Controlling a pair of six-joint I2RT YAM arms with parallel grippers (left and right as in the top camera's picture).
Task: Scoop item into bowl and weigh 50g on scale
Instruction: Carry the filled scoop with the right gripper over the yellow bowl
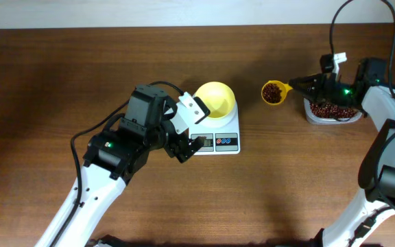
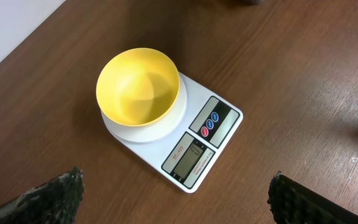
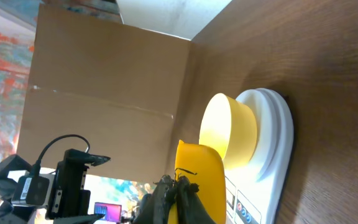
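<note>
The pale-yellow bowl (image 1: 215, 100) (image 2: 138, 87) (image 3: 229, 134) stands empty on the white scale (image 1: 226, 142) (image 2: 219, 121) (image 3: 269, 162) at the table's middle. My left gripper (image 1: 188, 132) (image 2: 176, 205) hovers open just left of the scale's front, nothing between its fingers (image 2: 55, 199). To the right, my right gripper (image 1: 300, 84) (image 3: 180, 196) is shut on the handle of a small yellow scoop (image 1: 273, 92) (image 3: 201, 180). The scoop is full of dark reddish-brown beans (image 1: 273, 91) and hangs between the scale and the tub, right of the bowl.
A clear tub (image 1: 332, 112) with more beans sits at the right, under my right arm. A cardboard wall (image 3: 104, 99) stands beyond the table's left side. Bare wooden table (image 1: 286, 185) lies in front of the scale.
</note>
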